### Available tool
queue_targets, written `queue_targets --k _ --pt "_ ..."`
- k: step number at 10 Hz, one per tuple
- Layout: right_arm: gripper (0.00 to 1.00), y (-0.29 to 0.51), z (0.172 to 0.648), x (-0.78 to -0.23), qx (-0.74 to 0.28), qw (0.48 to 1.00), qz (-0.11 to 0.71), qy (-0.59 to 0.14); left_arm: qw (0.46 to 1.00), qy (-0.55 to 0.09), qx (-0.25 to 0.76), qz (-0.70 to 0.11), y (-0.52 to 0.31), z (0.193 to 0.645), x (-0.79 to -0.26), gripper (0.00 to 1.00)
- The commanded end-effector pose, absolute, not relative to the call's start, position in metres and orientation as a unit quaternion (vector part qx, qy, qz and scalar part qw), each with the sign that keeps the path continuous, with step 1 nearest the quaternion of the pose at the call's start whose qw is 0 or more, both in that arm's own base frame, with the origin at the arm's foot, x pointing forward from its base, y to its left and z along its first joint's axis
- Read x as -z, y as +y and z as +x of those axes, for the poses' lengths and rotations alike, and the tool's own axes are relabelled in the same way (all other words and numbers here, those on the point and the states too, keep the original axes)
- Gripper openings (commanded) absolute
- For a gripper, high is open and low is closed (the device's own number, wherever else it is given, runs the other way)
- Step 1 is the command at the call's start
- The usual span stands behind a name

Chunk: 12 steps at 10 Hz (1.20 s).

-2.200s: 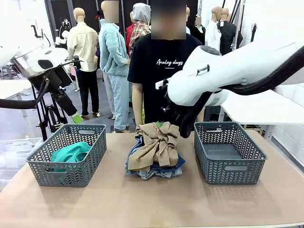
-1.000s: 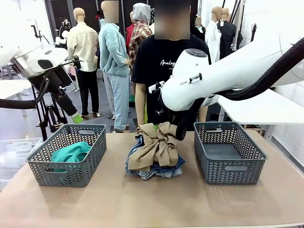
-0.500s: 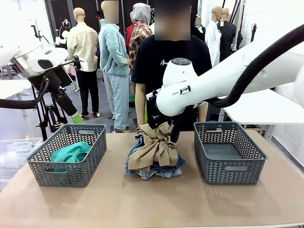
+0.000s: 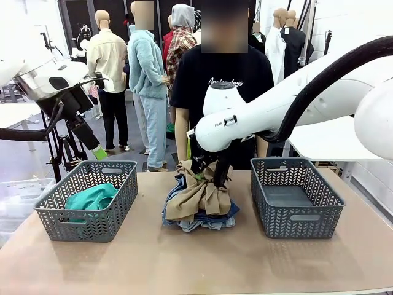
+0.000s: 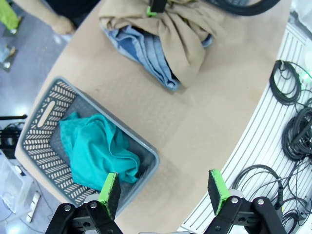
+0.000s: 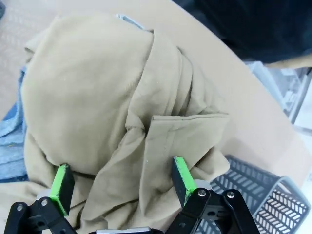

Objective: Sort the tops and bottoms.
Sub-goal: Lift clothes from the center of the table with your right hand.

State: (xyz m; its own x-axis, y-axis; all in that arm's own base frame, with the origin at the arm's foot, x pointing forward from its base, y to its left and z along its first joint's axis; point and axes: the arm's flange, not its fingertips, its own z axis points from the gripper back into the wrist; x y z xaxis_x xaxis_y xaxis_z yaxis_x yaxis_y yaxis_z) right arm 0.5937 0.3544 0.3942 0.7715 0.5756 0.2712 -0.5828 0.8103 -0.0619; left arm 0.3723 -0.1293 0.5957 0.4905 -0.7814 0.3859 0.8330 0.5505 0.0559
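Straddling a fold of the khaki shirt (image 6: 92,87), mid-frame atop the pile: right claw (image 6: 120,169), jaws apart, shirt straight ahead. Left claw (image 5: 163,192), likewise apart, well away at left.

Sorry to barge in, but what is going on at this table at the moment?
The robot is sorting clothes. Its right pincer is open astride a fold of the tan shirt, which tops the blue denim pile mid-table; nothing is gripped yet. The left pincer hangs open above the left basket, where the teal top lies. A person stands at the far side.
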Motion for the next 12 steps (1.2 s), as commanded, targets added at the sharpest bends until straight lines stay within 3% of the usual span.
queue_targets --k 1,2,3,8,12 --pt "1.00 0.361 0.601 -0.389 -0.293 0.947 -0.006 -0.133 0.860 -0.188 0.469 -0.070 -0.130 0.372 -0.597 0.93" --pt "1.00 0.360 0.602 -0.387 -0.292 0.948 -0.004 -0.130 0.860 -0.188 0.469 -0.070 -0.130 0.372 -0.597 0.93" --pt "0.91 0.357 0.602 -0.386 -0.294 0.947 0.003 -0.127 0.860 -0.188 0.469 -0.070 -0.130 0.372 -0.597 0.93" --pt "0.00 0.355 0.599 -0.390 -0.289 0.949 0.007 -0.126 0.860 -0.188 0.469 -0.070 -0.130 0.372 -0.597 0.93" --pt "0.00 0.350 0.602 -0.390 -0.277 0.954 0.007 -0.119 0.860 -0.188 0.469 -0.070 -0.130 0.372 -0.597 0.93"
